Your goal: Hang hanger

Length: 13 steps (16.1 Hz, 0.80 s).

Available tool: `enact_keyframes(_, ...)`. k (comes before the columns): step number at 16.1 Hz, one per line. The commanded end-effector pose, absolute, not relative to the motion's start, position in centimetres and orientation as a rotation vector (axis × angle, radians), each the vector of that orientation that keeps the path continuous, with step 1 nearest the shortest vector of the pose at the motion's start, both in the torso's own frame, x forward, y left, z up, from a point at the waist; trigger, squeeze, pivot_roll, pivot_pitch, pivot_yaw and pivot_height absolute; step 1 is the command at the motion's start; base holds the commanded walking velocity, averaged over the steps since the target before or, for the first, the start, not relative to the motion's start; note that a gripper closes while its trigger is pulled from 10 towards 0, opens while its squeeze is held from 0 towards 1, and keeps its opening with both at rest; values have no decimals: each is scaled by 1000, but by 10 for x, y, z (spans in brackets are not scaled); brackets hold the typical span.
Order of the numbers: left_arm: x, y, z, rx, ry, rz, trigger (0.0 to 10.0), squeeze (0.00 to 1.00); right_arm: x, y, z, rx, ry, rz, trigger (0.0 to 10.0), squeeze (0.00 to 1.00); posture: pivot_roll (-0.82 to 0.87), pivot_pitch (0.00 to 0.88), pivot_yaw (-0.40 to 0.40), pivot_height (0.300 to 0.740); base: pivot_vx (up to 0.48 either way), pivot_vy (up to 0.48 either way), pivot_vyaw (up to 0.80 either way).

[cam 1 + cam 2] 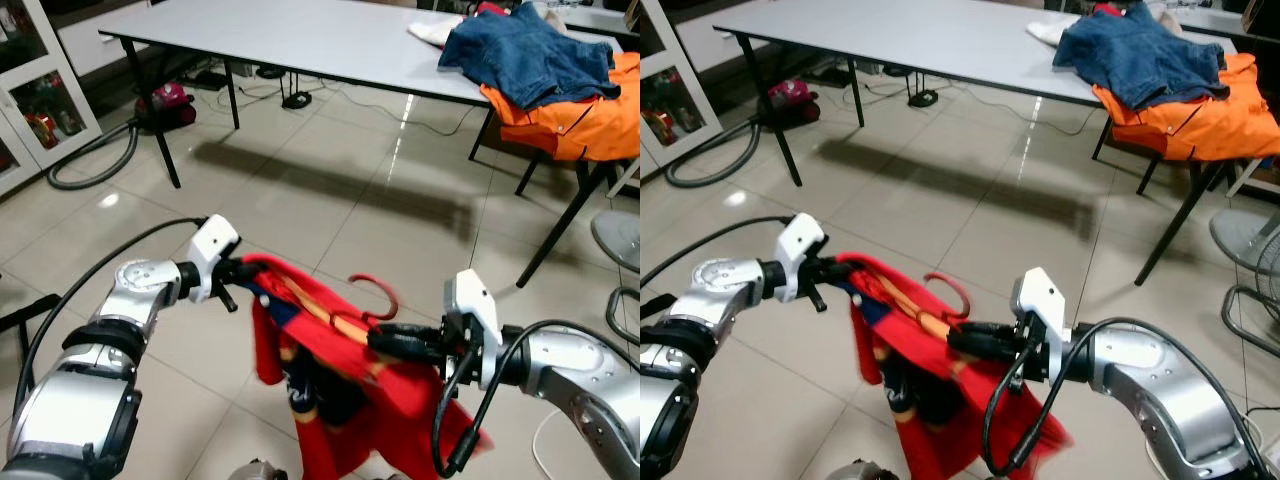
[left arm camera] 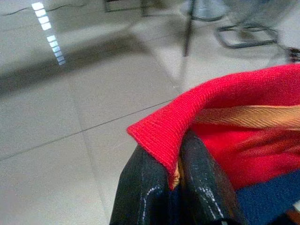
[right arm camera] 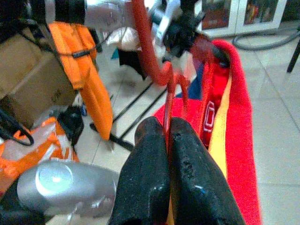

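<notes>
At the far left we see a glass-fronted cabinet (image 1: 25, 95) and, on the tiled floor (image 1: 330, 190) beside it, a dark red vacuum cleaner (image 1: 168, 104) with its grey hose (image 1: 92, 160) curling out toward us. Nearer, our left hand (image 1: 232, 272) reaches inward at chest height; its two black fingers (image 2: 140, 187) are pressed together on a folded edge of a red garment (image 1: 350, 400), pinching the knit cloth between them. The garment hangs down between our two arms, above the floor, with a dark blue patch and some white lettering on it that we cannot read through the blur.

Inside the garment's neck lies the hanger (image 1: 335, 318), reddish-orange, with its curved hook (image 1: 378, 290) rising free above the cloth. It looks slanted, higher toward the left hand, though the motion blur makes that hard to judge. Our right hand (image 1: 385, 342) comes in from the right with its fingers (image 3: 150, 178) closed tight on the hanger's thin red neck just below the hook, the cloth draping beside them.

Behind, well apart from the garment, a long pale counter (image 1: 300, 40) on black legs spans the room. Toward its right end lie a blue denim piece (image 1: 530, 55) and, partly under it, an orange garment (image 1: 580, 115) spilling over the edge. A fan base (image 1: 618, 238) stands on the floor at the far right.
</notes>
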<state>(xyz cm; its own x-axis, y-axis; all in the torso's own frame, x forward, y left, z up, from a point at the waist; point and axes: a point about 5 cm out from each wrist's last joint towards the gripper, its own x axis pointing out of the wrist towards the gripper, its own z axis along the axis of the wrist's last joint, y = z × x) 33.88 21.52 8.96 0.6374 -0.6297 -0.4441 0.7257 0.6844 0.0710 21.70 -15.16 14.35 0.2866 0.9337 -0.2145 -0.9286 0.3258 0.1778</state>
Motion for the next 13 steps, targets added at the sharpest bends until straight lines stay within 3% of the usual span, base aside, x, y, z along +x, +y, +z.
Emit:
enact_keyframes(1, 340, 233, 93, 262, 412, -686, 10000, 0, 217, -155, 154, 24, 258, 1243, 0, 0, -61, 18, 18, 740, 0, 0, 0)
enact_keyframes(4, 332, 241, 81, 262, 459, -644, 10000, 0, 224, -158, 160, 78, 211, 1191, 0, 0, -63, 21, 19, 740, 0, 0, 0)
enact_keyframes(6, 327, 233, 73, 261, 475, -706, 10000, 0, 227, -157, 160, 81, 201, 1168, 0, 0, -63, 23, 21, 740, 0, 0, 0)
enact_keyframes(11, 297, 142, 58, 244, 351, -1289, 10000, 0, 242, -149, 142, 62, 215, 1078, 0, 0, -55, 23, 16, 740, 0, 0, 0)
enact_keyframes(13, 287, 117, 66, 225, 265, -1404, 10000, 0, 248, -143, 134, 59, 215, 1046, 0, 0, -56, 22, 16, 740, 0, 0, 0)
